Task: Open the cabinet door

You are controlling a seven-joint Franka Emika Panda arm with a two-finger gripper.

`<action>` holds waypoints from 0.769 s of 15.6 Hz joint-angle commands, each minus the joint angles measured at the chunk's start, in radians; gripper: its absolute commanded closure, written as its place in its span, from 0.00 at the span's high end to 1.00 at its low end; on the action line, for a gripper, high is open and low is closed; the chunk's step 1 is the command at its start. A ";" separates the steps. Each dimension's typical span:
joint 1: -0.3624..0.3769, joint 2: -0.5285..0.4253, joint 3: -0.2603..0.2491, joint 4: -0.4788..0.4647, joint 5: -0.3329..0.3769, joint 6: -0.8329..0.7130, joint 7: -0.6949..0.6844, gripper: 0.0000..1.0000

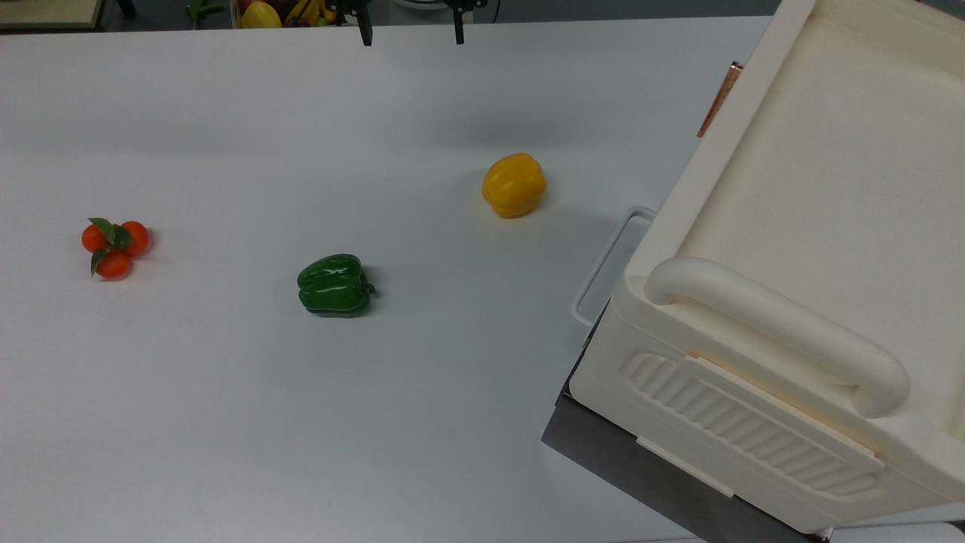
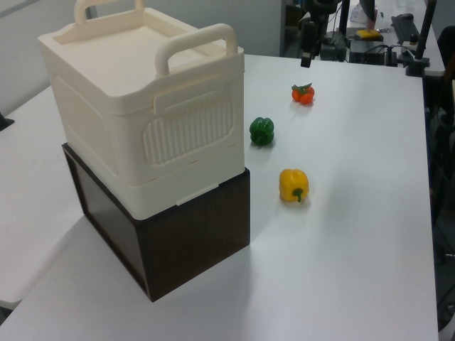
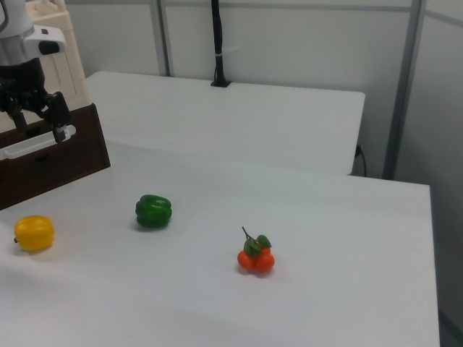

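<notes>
The cream box on the cabinet (image 1: 822, 226) runs off the top view's right and top edges, so its far side is cut; the cabinet door (image 1: 742, 121) faces away, just the white handle loop (image 1: 720, 98) peeking past the cabinet's edge; in the left view the door side is hidden behind the cabinet body. The gripper (image 1: 412, 26) is cropped at the top view's upper edge, fingertips only; in the right view the cabinet is cut off at the frame's left.
</notes>
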 commanded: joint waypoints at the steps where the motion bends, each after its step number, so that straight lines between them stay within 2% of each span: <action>1: 0.009 -0.010 -0.010 -0.002 -0.017 -0.025 0.011 1.00; 5: -0.003 -0.005 0.011 0.009 -0.003 -0.011 -0.043 1.00; 7: -0.028 0.003 0.048 0.027 0.005 -0.011 -0.151 1.00; 9: -0.063 0.007 0.112 0.042 0.051 -0.008 -0.253 1.00; 12: -0.098 0.010 0.191 0.052 0.083 0.029 -0.323 1.00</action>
